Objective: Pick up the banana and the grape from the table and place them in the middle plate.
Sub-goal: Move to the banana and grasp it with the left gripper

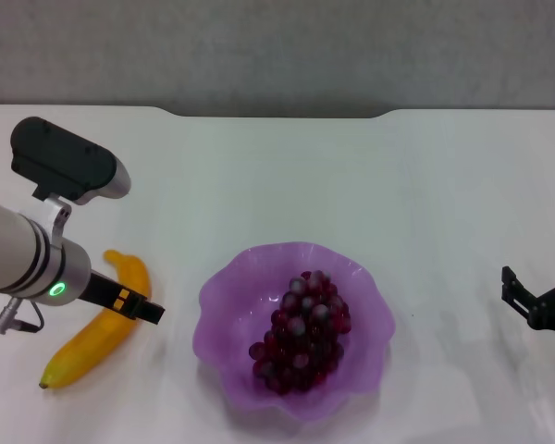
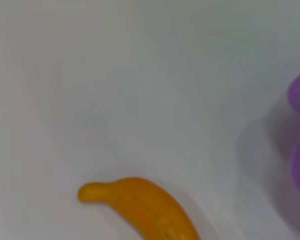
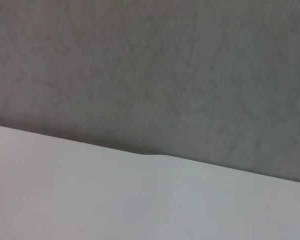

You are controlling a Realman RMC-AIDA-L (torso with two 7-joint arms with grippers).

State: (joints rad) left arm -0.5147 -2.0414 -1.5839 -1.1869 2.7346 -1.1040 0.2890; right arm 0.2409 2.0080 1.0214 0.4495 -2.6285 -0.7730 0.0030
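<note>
Grapes (image 1: 302, 333) already fill the middle plate (image 1: 224, 287); the left gripper (image 1: 129, 305), jaw gap unreadable, hovers over the banana (image 1: 94, 339) lying beside it, so centre your fingers across the banana's middle.

I see even, bright overhead light on the white worktop (image 1: 277, 185), with only faint soft shadows under the banana (image 1: 97, 324) and the middle plate (image 1: 224, 287). My left wrist view is blurred throughout, and the plate's purple rim there smears.
</note>
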